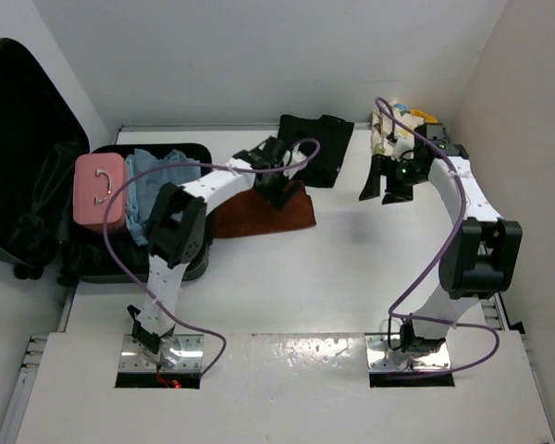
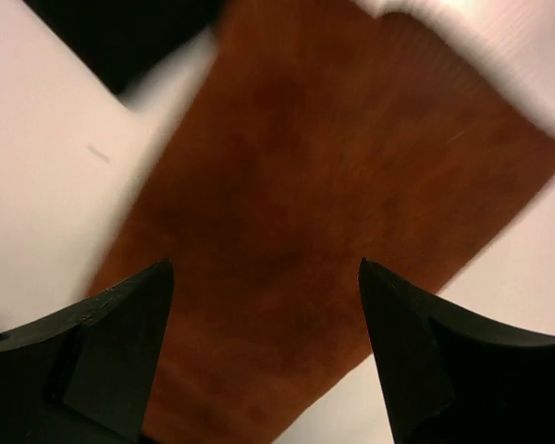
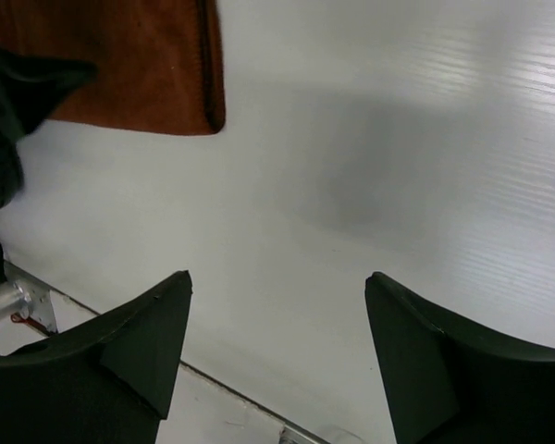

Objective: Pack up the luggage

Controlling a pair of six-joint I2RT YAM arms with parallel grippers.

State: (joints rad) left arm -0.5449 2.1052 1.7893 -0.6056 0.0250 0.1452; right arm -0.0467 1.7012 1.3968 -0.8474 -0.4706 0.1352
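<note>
My left pincer (image 2: 264, 268) stands open over the brown cloth (image 2: 305, 213), centre of the top view. My right pincer (image 3: 277, 277) is open too, over the white table (image 3: 398, 139), upper right. The luggage (image 1: 28, 157) lies open at the left edge, with a pink case (image 1: 99, 190) inside.

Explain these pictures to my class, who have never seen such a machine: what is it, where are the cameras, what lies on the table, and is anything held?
These are two robot arms bolted to a table, each ending in a two-finger gripper. The wide picture looks down from above; the other two come from wrist cameras. At the left an open black suitcase holds a pink case and blue cloth. A brown cloth and a black garment lie on the table. The left gripper hangs open over the brown cloth; the right gripper is open above bare table. Neither holds anything.
</note>
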